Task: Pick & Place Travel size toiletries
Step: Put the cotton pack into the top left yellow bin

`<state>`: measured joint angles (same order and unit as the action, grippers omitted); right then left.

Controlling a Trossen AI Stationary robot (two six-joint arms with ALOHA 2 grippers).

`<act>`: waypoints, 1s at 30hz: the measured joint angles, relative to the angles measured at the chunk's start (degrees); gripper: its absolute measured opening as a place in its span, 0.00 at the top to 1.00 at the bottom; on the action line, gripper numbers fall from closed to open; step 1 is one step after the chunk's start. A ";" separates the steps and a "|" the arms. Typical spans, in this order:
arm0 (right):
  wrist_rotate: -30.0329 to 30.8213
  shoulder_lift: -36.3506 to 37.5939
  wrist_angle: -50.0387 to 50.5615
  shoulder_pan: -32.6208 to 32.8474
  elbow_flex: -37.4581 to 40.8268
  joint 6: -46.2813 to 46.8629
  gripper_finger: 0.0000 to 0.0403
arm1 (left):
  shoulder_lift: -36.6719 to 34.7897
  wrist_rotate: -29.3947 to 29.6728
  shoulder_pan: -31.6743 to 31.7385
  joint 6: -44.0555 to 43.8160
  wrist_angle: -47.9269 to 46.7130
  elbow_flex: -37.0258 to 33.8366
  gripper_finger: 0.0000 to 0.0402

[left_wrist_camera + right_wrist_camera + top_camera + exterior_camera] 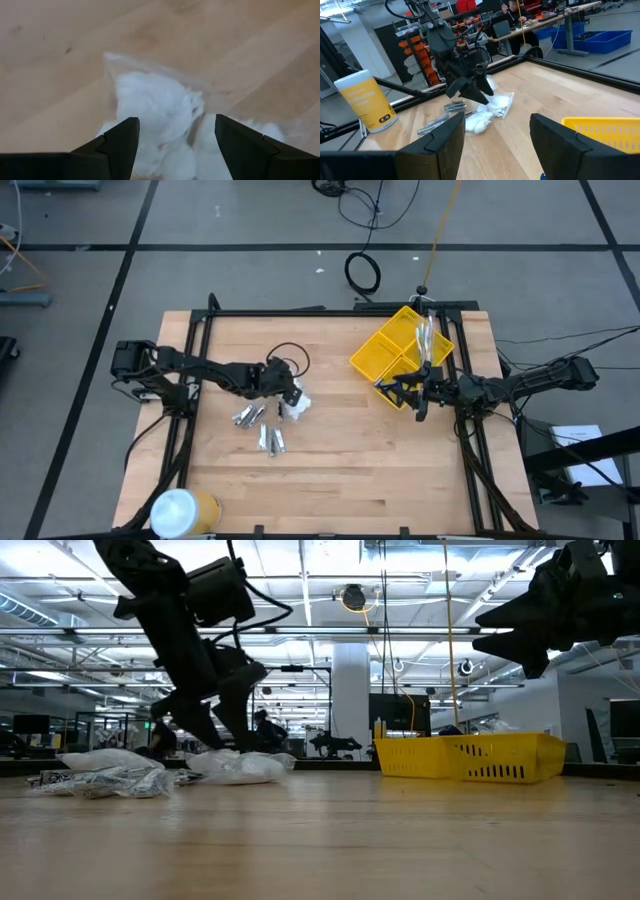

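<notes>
White plastic packets point(298, 406) lie in a heap on the wooden table, left of its middle. Small silvery tubes point(248, 417) lie scattered just to their left and nearer the front point(272, 441). My left gripper point(175, 140) is open and slants down over the heap, its fingers standing on either side of a clear packet of white stuff point(155, 100). My right gripper point(495, 145) hangs open and level, with nothing between its fingers, beside the near corner of the yellow bin point(400, 350). A few thin pale items point(425, 340) lie in the bin. My left gripper's open fingers point(120, 142) straddle the near part of the white packet point(165, 125), slanting down from the table's left. I cannot tell whether they touch it. The packet lies flat on the table.
A big white-and-yellow cylinder point(180, 512) stands at the table's front left corner. A black cable loop point(290, 355) lies behind the left gripper. Bare wood stretches between the heap and the bin and along the front. A person sits at a desk point(512, 10) beyond the table.
</notes>
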<state>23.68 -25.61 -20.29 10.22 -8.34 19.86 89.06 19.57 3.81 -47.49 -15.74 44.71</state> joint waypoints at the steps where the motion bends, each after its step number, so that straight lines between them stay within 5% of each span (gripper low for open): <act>1: 0.00 -0.02 0.00 0.00 0.00 0.00 0.48 | 0.00 -0.02 0.14 0.64 -0.04 0.44 0.37; 11: 0.00 -0.15 0.79 0.02 0.00 -1.05 0.48 | 0.00 0.07 0.59 5.82 -4.36 4.21 0.37; 22: 0.00 -0.15 1.53 0.02 0.00 -0.42 0.48 | -0.02 2.28 6.27 -12.54 -38.69 8.00 0.37; 30: 0.00 -0.15 1.55 0.02 0.00 -0.46 0.48 | 0.38 -1.92 7.43 -18.91 -41.14 3.10 0.37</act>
<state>23.68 -25.76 -18.74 10.24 -8.34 19.40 89.43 17.66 11.25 -66.40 -56.88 47.81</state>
